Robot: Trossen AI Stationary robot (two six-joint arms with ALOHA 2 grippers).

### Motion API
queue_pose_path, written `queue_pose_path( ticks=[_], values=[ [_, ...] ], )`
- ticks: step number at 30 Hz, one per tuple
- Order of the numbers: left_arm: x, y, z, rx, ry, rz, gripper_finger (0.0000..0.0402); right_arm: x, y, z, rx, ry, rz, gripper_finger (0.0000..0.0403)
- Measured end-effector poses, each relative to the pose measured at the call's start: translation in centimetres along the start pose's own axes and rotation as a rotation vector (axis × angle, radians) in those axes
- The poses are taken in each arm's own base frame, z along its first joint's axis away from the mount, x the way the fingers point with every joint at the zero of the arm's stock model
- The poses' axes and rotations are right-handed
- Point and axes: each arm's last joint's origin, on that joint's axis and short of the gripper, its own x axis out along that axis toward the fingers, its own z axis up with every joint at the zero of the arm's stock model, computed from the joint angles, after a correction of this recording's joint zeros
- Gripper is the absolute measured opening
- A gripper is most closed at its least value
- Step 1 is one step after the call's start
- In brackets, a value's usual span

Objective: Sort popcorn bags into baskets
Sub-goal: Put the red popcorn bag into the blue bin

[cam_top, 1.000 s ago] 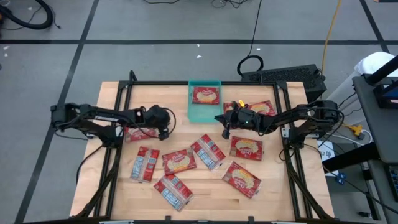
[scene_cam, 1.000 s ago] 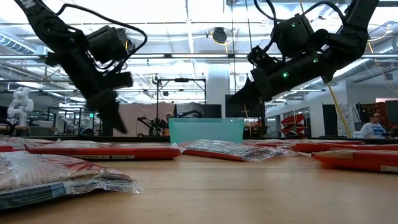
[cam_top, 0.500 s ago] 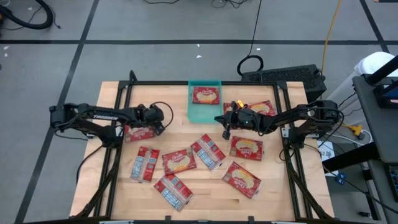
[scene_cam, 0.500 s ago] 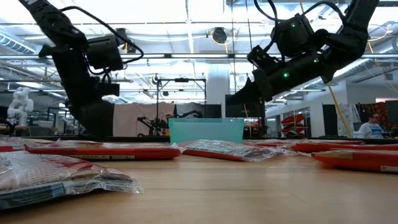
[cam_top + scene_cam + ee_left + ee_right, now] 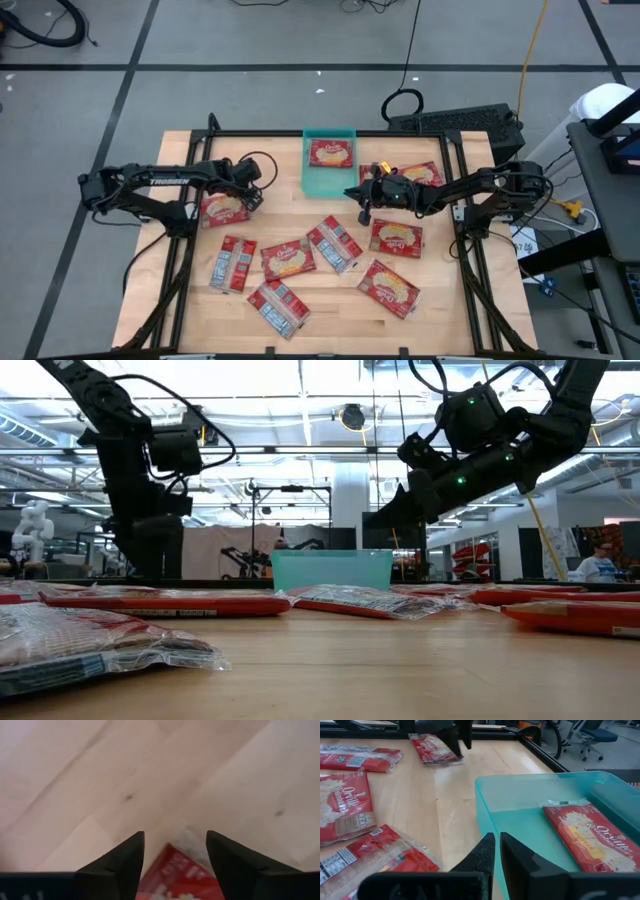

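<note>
The teal basket [image 5: 329, 178] stands at the table's far middle with one red popcorn bag [image 5: 330, 152] lying flat in it. Several more popcorn bags [image 5: 335, 243] lie flat over the near half of the table. My left gripper [image 5: 175, 834] is open and points steeply down over the far right corner of a bag [image 5: 225, 208] at the left; that corner [image 5: 176, 872] shows between its fingers. My right gripper [image 5: 497, 840] is shut and hangs above the table just off the basket's near right corner [image 5: 482, 785], holding nothing. My left gripper stands with one finger [image 5: 125, 862] on each side of the bag's corner, coming from above. Whether the fingers touch the bag cannot be told. The bag lies flat on the table.
Black frame rails [image 5: 190, 160] run along the table's left, right and far sides. A bag [image 5: 420, 172] lies under my right arm at the far right. A keyboard [image 5: 460, 120] sits beyond the far right corner. In the low view a person [image 5: 600, 563] sits far off in the room.
My left gripper has swung toward the table's far edge and a little left, and has rolled and tipped to point more steeply down. The bag beneath it now shows more fully. My right arm has kept still.
</note>
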Motion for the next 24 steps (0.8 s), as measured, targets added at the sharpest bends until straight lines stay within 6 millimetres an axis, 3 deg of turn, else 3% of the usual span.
queue_pose_path(
  ticks=[9,12,15,18,24],
  values=[
    [1.5,0.1,-0.8,0.031,0.092,-0.046,0.0175,0.0,0.1,0.0,0.011,-0.001,0.016,0.0023],
    [2.0,-0.1,-0.7,0.093,0.106,-0.058,0.0138,0.0,0.1,0.0,0.018,-0.005,0.016,0.0023],
    [2.4,-0.4,-0.3,0.145,0.073,-0.07,0.0076,0.0,0.4,0.1,0.016,-0.011,0.023,0.0023],
    [2.3,-0.5,0.1,0.177,0.03,-0.081,0.0015,-0.1,0.7,0.3,0.017,-0.031,0.033,0.0023],
    [0.4,-0.6,1.9,0.206,-0.078,-0.087,0.0004,-0.2,1.3,1.1,0.066,-0.105,0.054,0.0023]
  ],
)
